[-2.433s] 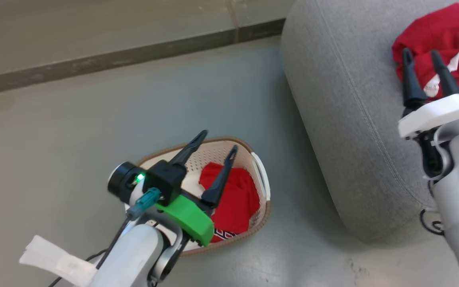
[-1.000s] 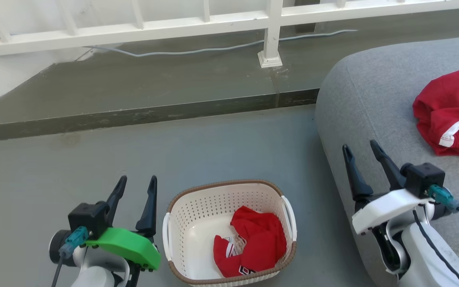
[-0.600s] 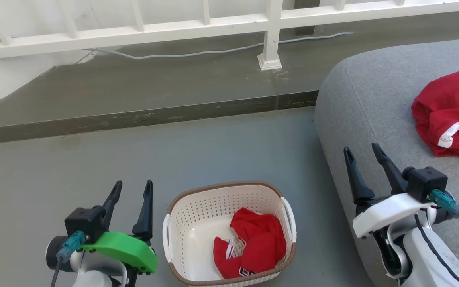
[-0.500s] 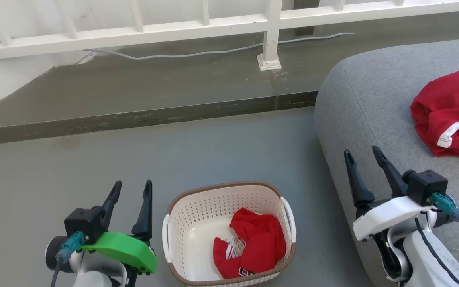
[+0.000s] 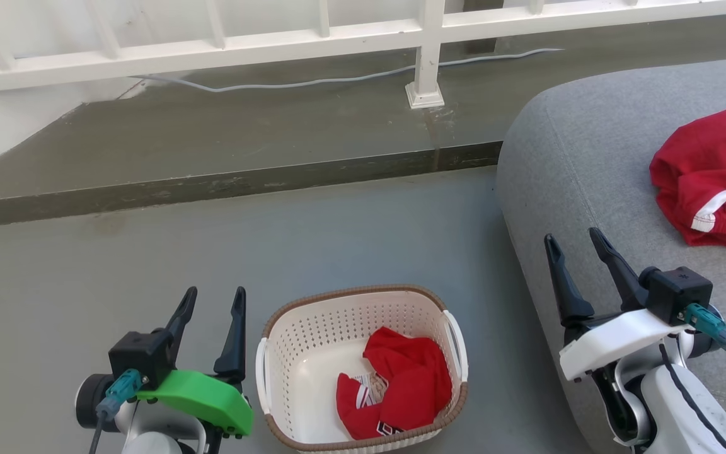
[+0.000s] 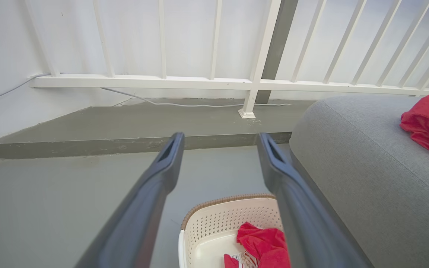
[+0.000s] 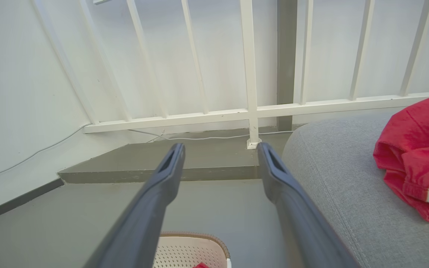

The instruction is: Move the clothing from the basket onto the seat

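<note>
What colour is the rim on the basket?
The rim is brown with a woven look, topping the cream-white perforated basket. The head view shows it best.

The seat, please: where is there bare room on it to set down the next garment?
The seat is bare from its rounded left edge to the red garment on its right; that garment's corner is the crowded part.

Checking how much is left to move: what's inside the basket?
The basket holds a crumpled heap of red clothing with white trim, toward its right side; its floor's left part is bare. What lies under the heap is covered.
</note>
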Controlling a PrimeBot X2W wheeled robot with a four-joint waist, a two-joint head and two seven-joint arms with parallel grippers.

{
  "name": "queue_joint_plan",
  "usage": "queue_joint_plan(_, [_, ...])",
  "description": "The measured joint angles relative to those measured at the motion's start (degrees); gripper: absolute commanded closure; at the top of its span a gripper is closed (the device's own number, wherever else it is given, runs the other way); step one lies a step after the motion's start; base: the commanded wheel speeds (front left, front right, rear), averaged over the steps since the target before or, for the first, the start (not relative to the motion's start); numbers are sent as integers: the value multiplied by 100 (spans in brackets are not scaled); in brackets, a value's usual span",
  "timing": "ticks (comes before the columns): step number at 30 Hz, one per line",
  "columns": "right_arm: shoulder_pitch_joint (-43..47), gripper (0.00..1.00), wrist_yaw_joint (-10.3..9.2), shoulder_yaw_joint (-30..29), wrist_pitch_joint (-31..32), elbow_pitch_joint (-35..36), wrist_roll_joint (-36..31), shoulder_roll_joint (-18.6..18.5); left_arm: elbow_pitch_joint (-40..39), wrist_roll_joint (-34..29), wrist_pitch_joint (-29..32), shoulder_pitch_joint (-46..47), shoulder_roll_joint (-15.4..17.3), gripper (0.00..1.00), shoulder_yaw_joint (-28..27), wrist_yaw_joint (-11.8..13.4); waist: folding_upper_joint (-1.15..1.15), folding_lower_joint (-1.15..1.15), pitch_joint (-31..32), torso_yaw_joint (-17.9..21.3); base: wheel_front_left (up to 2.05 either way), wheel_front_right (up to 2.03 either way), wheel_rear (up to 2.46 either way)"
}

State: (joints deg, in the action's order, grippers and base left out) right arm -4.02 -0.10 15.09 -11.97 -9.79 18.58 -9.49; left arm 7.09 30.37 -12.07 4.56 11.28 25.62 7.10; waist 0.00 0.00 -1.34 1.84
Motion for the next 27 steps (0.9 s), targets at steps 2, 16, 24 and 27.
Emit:
queue_joint_plan(2, [2, 0, -2, 0, 15, 37, 0, -2, -15, -27, 0, -5, -16, 0, -15, 0, 0, 0, -8, 1, 0, 0, 0])
queue_joint_plan(16, [112, 0, -48, -2, 138, 360, 0, -22, -233, -301, 77, -14, -92, 0, -133, 0, 0, 0, -152, 31, 0, 0, 0])
queue_joint_plan(24, [81, 0, -49, -34, 193, 693, 0, -104, -421, -371, 252, -7, -153, 0, 20, 0, 0, 0, -491, 105, 0, 0, 0])
queue_joint_plan(27, [5, 0, -51, -53, 201, 813, 0, -107, -457, -396, 324, 21, -156, 0, 82, 3, 0, 0, -675, 149, 0, 0, 0])
